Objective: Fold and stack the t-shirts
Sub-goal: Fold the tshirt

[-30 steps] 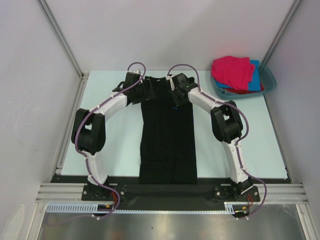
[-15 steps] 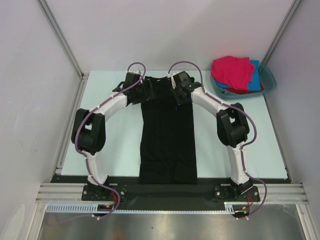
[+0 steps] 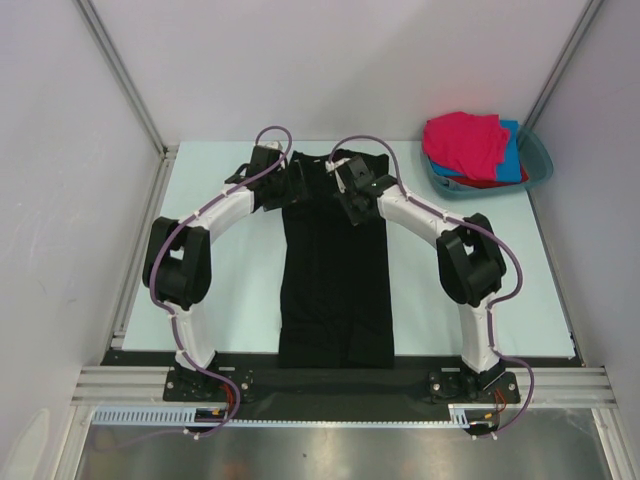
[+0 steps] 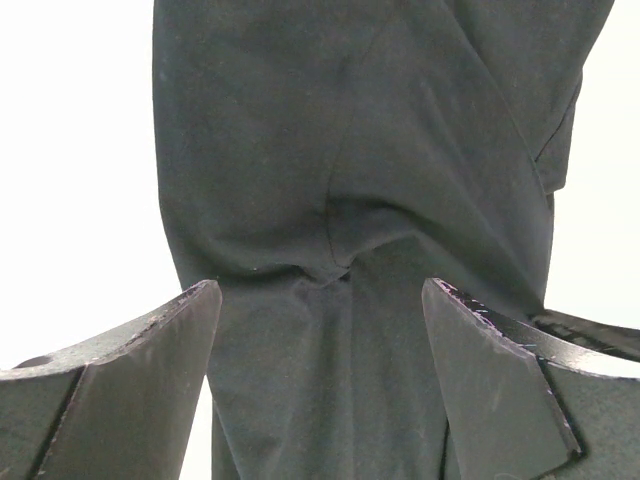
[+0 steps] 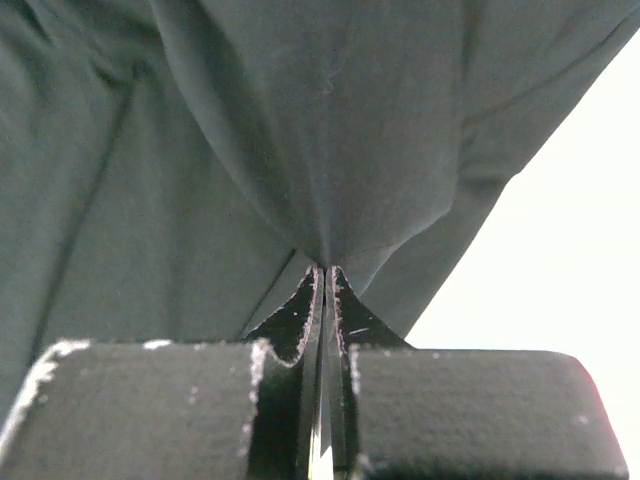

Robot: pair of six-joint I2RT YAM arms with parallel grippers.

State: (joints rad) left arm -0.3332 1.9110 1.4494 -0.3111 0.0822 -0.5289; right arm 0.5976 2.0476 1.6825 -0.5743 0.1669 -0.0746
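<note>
One black t-shirt (image 3: 335, 290), three coloured t-shirts (image 3: 465, 142), one teal basin (image 3: 541, 157), two arms (image 3: 185, 265).

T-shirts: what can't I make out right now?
Right wrist view: right hand shut on a black t-shirt fold; layer count hidden inside the pinch.
Left wrist view: whether the open left hand touches the cloth, unclear.
Top view: the shirt's far end, covered by both hands.
Top view: t-shirts under the pink t-shirt in the basin, mostly covered.

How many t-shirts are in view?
4: the black shirt on the table; the pink shirt, blue shirt and red shirt piled in the teal basin. More may be hidden underneath.
</note>
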